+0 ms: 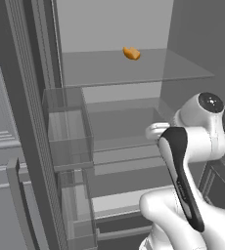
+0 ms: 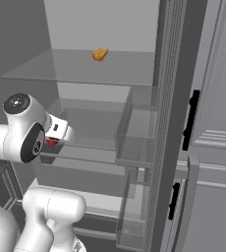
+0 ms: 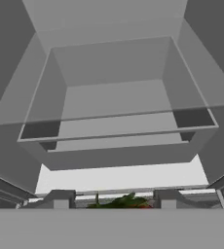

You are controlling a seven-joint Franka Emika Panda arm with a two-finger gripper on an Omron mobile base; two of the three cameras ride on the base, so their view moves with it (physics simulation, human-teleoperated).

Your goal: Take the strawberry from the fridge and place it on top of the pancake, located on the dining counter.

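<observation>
Strawberry (image 3: 128, 203) clamped in level pincer (image 3: 115, 200), arm reaching inside fridge (image 1: 134, 73).

You have clear, smooth glass shelves (image 1: 134, 68) in a matt dark grey fridge (image 1: 31, 122); door bins (image 2: 137, 133) look transparent plastic; arm (image 1: 192, 146) glossy white.

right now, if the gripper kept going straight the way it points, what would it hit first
Probably the fridge back wall. The gripper, with the strawberry between its fingertips, faces past a glass shelf edge; depth is unclear.
</observation>
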